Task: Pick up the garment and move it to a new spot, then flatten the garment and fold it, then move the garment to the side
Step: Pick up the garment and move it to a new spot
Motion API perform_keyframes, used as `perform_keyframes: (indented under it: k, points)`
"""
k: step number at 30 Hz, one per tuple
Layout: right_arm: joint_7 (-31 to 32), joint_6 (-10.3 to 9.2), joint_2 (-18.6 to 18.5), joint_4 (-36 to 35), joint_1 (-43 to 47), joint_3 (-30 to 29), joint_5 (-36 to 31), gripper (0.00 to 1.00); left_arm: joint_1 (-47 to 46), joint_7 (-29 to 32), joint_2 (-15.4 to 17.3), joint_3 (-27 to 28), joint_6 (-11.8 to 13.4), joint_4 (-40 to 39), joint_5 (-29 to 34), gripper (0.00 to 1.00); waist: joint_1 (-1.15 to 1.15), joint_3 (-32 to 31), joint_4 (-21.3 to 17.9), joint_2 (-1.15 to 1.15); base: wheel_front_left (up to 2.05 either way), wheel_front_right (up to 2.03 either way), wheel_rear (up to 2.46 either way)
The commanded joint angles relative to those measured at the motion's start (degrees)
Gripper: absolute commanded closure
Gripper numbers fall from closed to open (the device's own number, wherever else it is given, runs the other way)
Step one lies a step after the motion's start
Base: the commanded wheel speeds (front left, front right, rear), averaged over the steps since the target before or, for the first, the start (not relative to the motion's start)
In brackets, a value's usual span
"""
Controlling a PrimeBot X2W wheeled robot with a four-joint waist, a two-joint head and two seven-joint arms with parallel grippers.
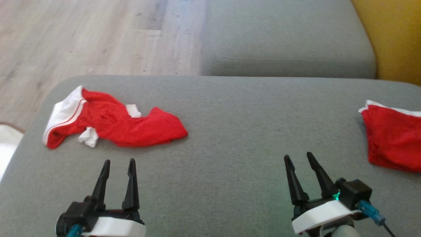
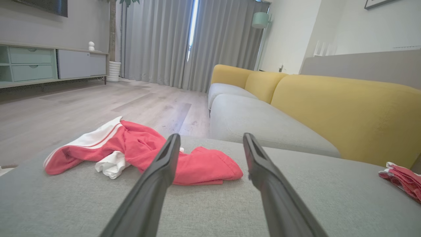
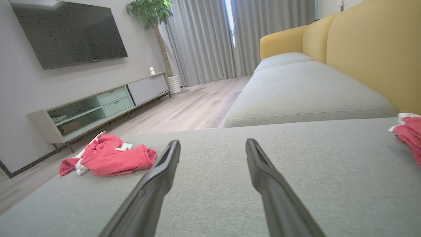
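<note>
garment point(image 1: 111, 121) left on cushion point(image 1: 230, 138), second garment point(image 1: 393, 141) right

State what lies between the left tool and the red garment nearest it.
Bare grey cushion; the head view shows the left tool short of the garment.

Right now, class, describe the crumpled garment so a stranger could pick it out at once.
On the grey cushion, look to the left end, beside the wooden floor. The garment lies crumpled just ahead of the left gripper. It shows a broader white band than the other red piece at the right edge.
</note>
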Motion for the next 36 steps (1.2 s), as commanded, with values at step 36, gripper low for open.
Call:
perform_keyframes:
  k: [36]
  points:
    - [-0.62, -0.04, -0.10, -3.10, -5.66, 4.21, 0.82, 0.00, -30.30, 10.86, 15.01, -10.72, -0.94, 6.43, -5.37, 0.00, 0.00, 11.02, 4.62, 0.00, 0.00, 0.00, 0.00]
